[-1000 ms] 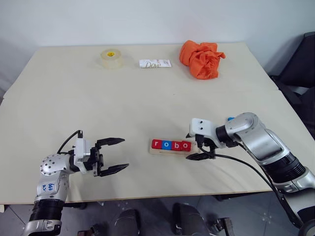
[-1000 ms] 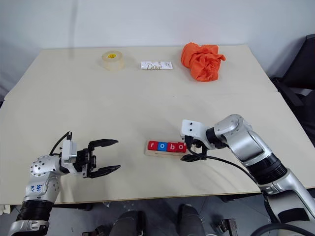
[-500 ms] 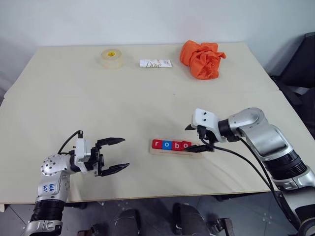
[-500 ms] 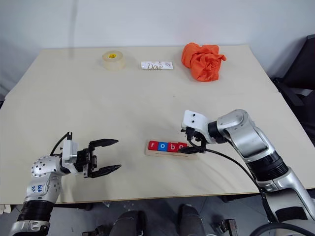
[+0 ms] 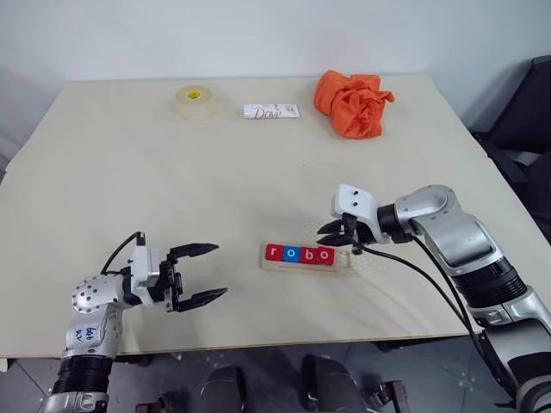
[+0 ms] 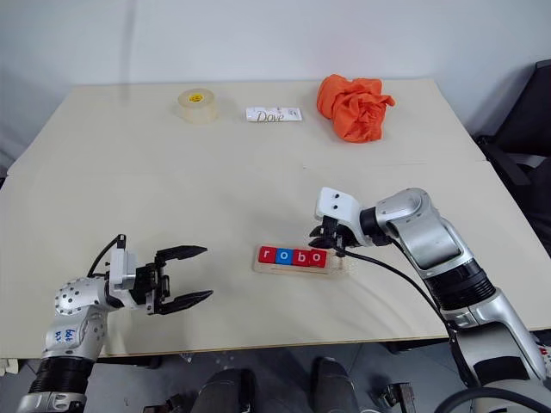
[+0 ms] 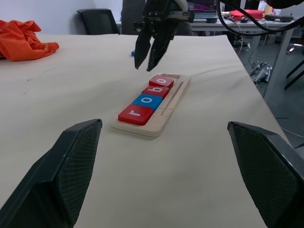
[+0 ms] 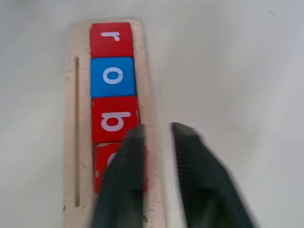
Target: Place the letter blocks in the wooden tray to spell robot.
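Currently the right gripper (image 5: 329, 234) has its two black fingers drawn nearly together with nothing between them, and it hangs just above the right end of the long pale wooden tray (image 5: 344, 264), tips pointing down towards the row. Directly below sit four flat square letter tiles, touching edge to edge: a red r (image 5: 274, 252), a blue o (image 5: 291, 253), a red b (image 5: 308, 254) and a red o (image 5: 325, 255). The last slot, at the tray's right end, is bare wood, so the word lacks its t.

My main worry is these closed tips: if they dip or swing sideways they could catch the red o, tip it out of the groove or shove the whole row and the light tray along the beige table (image 5: 129, 172). A small blue thing (image 7: 133, 53) lies on the table just beyond this gripper; it may be the missing tile, though its letter cannot be read. Reaching for it with the fingers not yet spread would only push it away.

Well apart, near the table's front left edge, the left gripper (image 5: 205, 273) stands wide open and empty, level over the table, posing little risk unless it sweeps across towards the tray
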### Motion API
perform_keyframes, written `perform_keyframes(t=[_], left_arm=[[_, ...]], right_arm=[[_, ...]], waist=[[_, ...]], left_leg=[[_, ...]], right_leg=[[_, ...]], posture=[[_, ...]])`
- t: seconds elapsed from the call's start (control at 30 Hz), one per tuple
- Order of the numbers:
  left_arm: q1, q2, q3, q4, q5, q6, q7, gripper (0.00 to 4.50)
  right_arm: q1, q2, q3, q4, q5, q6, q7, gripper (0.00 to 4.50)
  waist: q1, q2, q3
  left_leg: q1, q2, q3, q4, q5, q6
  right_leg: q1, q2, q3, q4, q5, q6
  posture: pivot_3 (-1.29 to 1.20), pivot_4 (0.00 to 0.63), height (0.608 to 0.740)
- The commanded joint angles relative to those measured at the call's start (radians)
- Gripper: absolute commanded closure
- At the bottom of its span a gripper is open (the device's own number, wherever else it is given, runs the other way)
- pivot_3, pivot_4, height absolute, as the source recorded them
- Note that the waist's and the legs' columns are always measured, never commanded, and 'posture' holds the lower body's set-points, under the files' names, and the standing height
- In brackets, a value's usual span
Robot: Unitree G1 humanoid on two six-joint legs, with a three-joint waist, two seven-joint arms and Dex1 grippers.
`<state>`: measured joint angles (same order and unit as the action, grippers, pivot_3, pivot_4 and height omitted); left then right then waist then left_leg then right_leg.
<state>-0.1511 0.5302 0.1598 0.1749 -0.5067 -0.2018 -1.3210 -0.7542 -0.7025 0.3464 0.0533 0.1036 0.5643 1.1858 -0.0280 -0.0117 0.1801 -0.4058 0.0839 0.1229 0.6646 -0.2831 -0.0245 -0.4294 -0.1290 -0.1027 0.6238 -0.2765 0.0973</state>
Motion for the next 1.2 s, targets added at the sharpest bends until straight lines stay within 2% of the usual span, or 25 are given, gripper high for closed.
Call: perform_keyframes(t=[0.03,0.53,0.83,0.93,1.1,1.2], left_arm=[[0.005,0.008,0.018,-0.03,-0.017,-0.007,0.007,0.0],[0.009,0.008,0.016,-0.03,-0.015,-0.009,0.014,0.0],[-0.024,0.001,0.007,0.002,-0.008,-0.015,0.009,0.0],[-0.053,-0.005,0.001,0.031,-0.005,-0.019,0.001,0.0],[-0.084,-0.005,-0.003,0.073,-0.004,-0.03,-0.022,0.0],[-0.109,-0.004,-0.004,0.105,-0.001,-0.034,-0.032,0.0]], right_arm=[[-0.01,0.003,-0.005,0.021,-0.022,-0.032,-0.009,4.47],[0.048,0.012,0.016,-0.055,-0.02,-0.006,0.009,4.47],[0.057,-0.024,-0.094,-0.123,0.05,-0.002,0.009,4.47],[0.123,-0.073,-0.179,-0.147,0.091,0.02,0.002,3.89],[0.245,-0.112,-0.324,-0.182,0.135,0.075,-0.083,2.22],[0.356,-0.116,-0.473,-0.197,0.138,0.088,-0.193,1.2]], waist=[[0.0,0.0,0.0],[0.0,0.0,0.0],[0.001,0.0,0.0],[0.009,0.0,0.0],[0.021,0.0,0.0],[0.025,0.0,0.0]], left_leg=[[0.0,0.0,0.0,0.0,0.0,0.0],[0.0,0.0,0.0,0.0,0.0,0.0],[0.0,0.0,0.0,0.0,0.0,0.0],[0.0,0.0,-0.001,0.0,0.0,0.0],[0.0,-0.001,0.0,0.0,0.0,0.001],[0.0,0.0,0.0,0.0,0.0,0.0]], right_leg=[[0.0,0.0,0.0,0.0,0.0,0.0],[0.0,0.0,0.0,0.0,0.0,0.0],[0.0,0.0,0.0,0.0,0.0,0.0],[0.001,0.0,0.0,-0.001,0.0,0.0],[0.001,0.0,0.0,-0.002,0.0,0.0],[0.001,0.0,0.0,-0.002,0.0,0.0]], posture=[[0.0,0.15,0.74],[0.0,0.15,0.74],[0.0,0.15,0.74],[0.0,0.15,0.74],[0.0,0.15,0.74],[0.0,0.15,0.74]])
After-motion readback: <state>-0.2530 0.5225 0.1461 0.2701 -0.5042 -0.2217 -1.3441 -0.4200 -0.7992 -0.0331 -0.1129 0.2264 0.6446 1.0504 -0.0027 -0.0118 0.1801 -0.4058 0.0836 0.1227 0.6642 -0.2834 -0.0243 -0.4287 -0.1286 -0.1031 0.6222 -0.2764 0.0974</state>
